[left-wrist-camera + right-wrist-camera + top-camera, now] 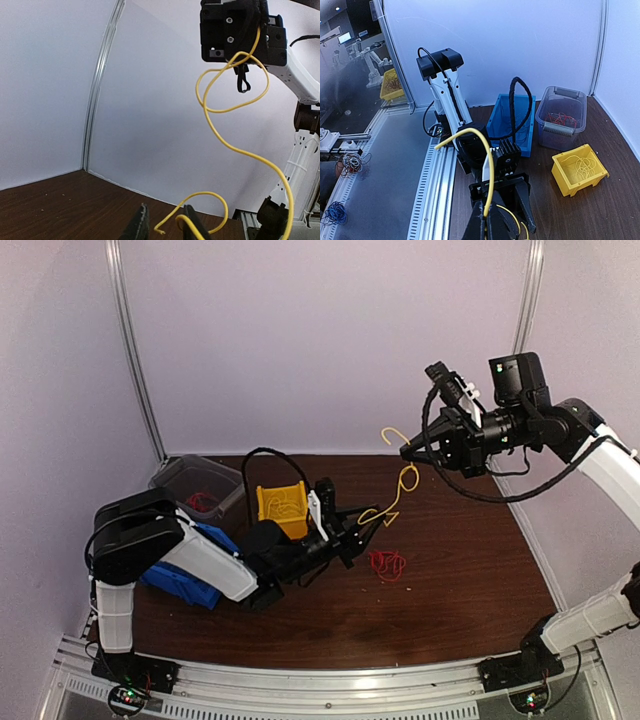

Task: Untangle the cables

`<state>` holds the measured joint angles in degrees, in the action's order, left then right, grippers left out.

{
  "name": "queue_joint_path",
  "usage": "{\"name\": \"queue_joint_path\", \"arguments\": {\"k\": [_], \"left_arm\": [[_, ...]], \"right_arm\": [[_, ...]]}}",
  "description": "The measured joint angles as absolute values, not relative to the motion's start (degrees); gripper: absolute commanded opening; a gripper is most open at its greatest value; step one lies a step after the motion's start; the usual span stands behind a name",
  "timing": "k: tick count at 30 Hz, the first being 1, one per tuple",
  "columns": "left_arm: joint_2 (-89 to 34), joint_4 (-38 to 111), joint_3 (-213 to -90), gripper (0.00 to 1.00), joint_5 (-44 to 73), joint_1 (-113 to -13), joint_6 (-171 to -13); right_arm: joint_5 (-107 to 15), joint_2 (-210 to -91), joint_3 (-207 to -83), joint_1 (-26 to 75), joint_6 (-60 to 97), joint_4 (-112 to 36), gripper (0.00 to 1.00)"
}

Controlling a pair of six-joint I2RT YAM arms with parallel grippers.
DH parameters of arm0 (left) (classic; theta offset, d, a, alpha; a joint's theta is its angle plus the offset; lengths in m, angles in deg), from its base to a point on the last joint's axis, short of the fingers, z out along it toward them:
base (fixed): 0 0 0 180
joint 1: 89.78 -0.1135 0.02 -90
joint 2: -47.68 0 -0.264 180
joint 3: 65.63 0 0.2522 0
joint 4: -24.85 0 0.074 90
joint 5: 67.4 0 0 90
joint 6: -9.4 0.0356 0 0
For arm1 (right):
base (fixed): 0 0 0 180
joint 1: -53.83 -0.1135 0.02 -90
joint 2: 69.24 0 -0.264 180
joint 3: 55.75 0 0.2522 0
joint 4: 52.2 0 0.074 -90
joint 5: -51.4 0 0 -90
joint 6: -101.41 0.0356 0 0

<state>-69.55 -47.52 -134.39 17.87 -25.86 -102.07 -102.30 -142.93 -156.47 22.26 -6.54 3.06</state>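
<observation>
My right tool [408, 452] is clenched on the yellow cable [227, 145]. Below it the strand hangs light, limp and springy, its free end at the parted jaws of my left tool [165, 220]; I judge that end the best hold. A red cable [388, 564] lies lower, on the worktop [450, 580].

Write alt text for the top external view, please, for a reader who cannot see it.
The raised right end effector grips a yellow cable that loops down to the left end effector, well above the table. A red cable tangle lies nearby; a yellow bin, clear tub and blue bin sit at left.
</observation>
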Motion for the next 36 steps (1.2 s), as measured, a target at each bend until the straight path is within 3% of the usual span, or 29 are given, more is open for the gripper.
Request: {"name": "queue_joint_path", "arguments": {"k": [3, 8, 13, 19, 26, 36], "left_arm": [[-69.6, -46.6, -134.6, 0.16, 17.9, -25.9, -101.9], [-69.6, -46.3, -134.6, 0.26, 17.9, -25.9, -101.9], [-69.6, -47.5, -133.3, 0.3, 17.8, -25.9, -102.2], [-69.6, -48.0, -132.2, 0.18, 17.8, -25.9, -102.6], [-69.5, -47.8, -132.4, 0.18, 17.5, -25.9, -102.5], [-69.5, -46.5, -133.3, 0.0, 17.7, -25.9, -102.1]], "right_arm": [[-102.6, -142.7, -156.4, 22.3, -6.5, 3.1, 0.0], [-102.9, -142.6, -156.5, 22.4, -6.5, 3.0, 0.0], [-102.9, -142.6, -156.4, 22.8, -6.5, 3.0, 0.0], [-102.9, -142.5, -156.4, 23.0, -6.5, 3.0, 0.0], [-102.9, -142.5, -156.2, 23.0, -6.5, 2.9, 0.0], [-102.9, -142.5, -156.2, 23.0, -6.3, 2.9, 0.0]]}}
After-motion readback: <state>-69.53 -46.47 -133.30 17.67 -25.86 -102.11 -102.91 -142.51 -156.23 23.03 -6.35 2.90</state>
